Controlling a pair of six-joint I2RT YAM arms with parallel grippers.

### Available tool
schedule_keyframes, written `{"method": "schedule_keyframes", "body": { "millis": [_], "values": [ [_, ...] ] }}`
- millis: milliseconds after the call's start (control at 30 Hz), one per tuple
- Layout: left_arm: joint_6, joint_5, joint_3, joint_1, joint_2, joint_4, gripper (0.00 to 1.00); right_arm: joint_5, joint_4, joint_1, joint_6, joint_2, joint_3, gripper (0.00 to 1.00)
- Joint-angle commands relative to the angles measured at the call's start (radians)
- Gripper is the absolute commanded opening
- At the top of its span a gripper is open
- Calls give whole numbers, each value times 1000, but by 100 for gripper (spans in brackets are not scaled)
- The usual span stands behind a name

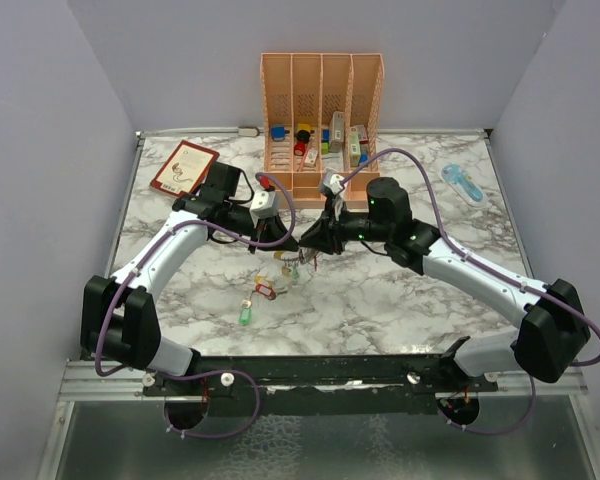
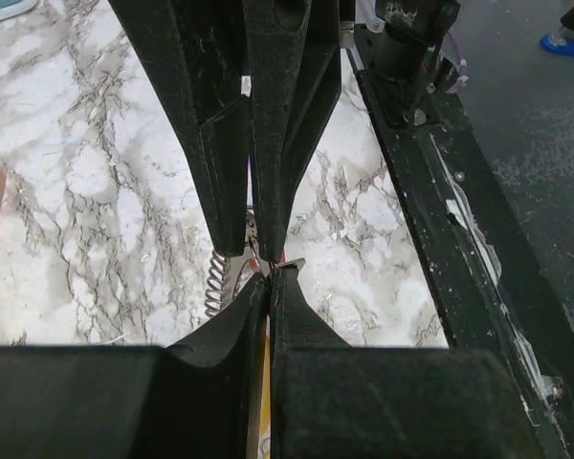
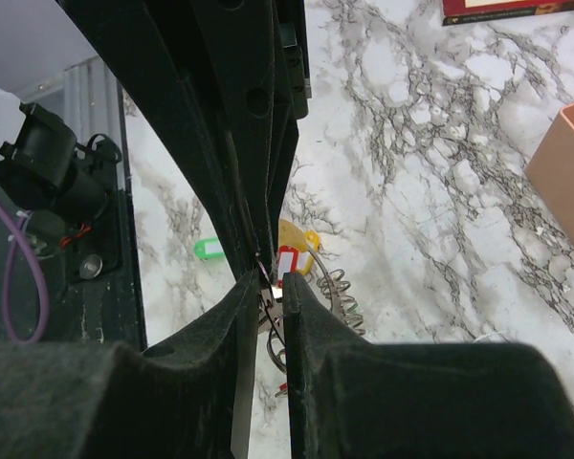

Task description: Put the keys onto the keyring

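Observation:
My two grippers meet tip to tip above the middle of the marble table [image 1: 400, 300]. My left gripper [image 1: 293, 241] [image 2: 269, 273] is shut, with a silvery key tip [image 2: 293, 263] at its tips and a yellow tag [image 2: 265, 363] showing between its fingers. My right gripper [image 1: 314, 240] [image 3: 271, 285] is part open around the thin wire keyring [image 3: 271, 306]. A red tag [image 3: 287, 260], a yellow tag [image 3: 304, 239] and a wire spring coil [image 3: 341, 290] hang just beyond the tips. The coil also shows in the left wrist view [image 2: 215, 283].
A key with a green tag [image 1: 245, 315] [image 3: 209, 249] and one with a red tag [image 1: 265, 292] lie on the table near the front left. The peach organizer [image 1: 320, 75] stands at the back, a red book [image 1: 183, 167] at back left, a blue object [image 1: 463, 183] at back right.

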Motion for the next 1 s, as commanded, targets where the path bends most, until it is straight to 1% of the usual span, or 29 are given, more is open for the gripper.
{"method": "schedule_keyframes", "body": {
  "millis": [0,333,433,500,633,700,800,833,967],
  "values": [
    [27,60,33,-8,3,-10,0,-16,-6,-7,10,1,-2,17],
    [27,58,38,-8,2,-12,0,-18,-12,-9,15,5,-4,13],
    [27,55,39,-8,2,-13,0,-22,-18,-9,16,11,-1,8],
    [27,52,42,-7,0,-13,0,-25,-26,-9,17,17,1,2],
    [16,27,46,-7,0,-3,0,-9,-65,-11,39,34,16,1],
    [-37,-3,39,-7,0,44,0,25,-117,-11,54,43,43,1],
    [-85,-66,25,-6,1,98,6,75,-221,-10,101,48,95,1],
    [-97,-80,21,-7,2,110,9,79,-253,-11,114,47,112,1],
    [-159,-148,20,-7,4,164,19,127,-397,-11,175,39,185,1]
  ]
}}
